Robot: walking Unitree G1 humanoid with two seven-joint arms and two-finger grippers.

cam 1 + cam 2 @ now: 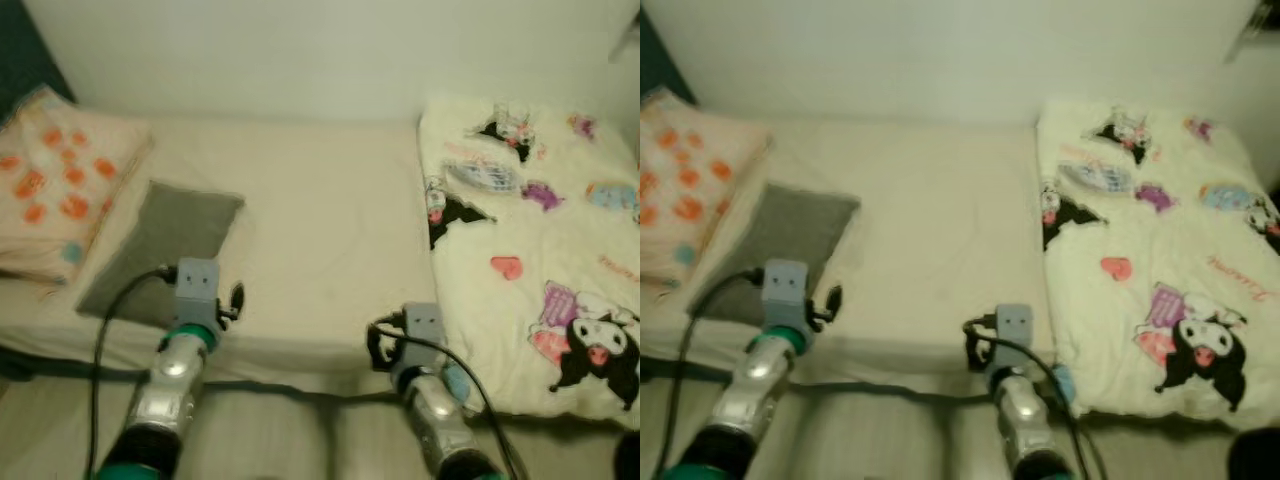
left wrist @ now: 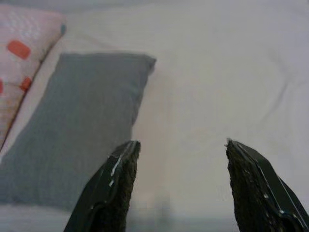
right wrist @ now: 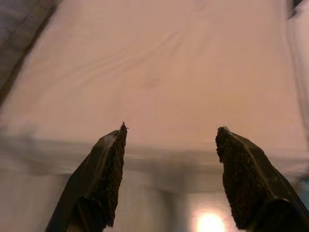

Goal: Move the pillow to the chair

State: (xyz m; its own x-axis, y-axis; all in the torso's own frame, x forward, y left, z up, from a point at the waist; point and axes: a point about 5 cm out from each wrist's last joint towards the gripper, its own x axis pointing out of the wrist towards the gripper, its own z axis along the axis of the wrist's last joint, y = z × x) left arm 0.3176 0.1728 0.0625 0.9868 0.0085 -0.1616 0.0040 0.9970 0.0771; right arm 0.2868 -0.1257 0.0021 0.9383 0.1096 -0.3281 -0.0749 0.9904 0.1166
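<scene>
On bed (image 1: 320,230), grey pillow (image 1: 165,250) lies flat beside patterned pillow (image 1: 55,175). Left gripper (image 2: 178,159) and right gripper (image 3: 169,150) both spread, empty. Pillow prob. soft, light, floppy; pinch near corner.

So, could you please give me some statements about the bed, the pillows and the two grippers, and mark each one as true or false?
1. The grey pillow lies flat on the bed, beside the orange-patterned pillow. True.
2. The left gripper is shut on the grey pillow. False: its fingers are open and hold nothing, at the near edge of the bed by the pillow.
3. The cartoon-print blanket covers the side of the bed at the robot's right. True.
4. The right gripper is holding the blanket. False: it is open and empty, pointing at the bare sheet.
5. The grey pillow lies on top of the blanket. False: it lies on the bare sheet, at the other side of the bed.
</scene>
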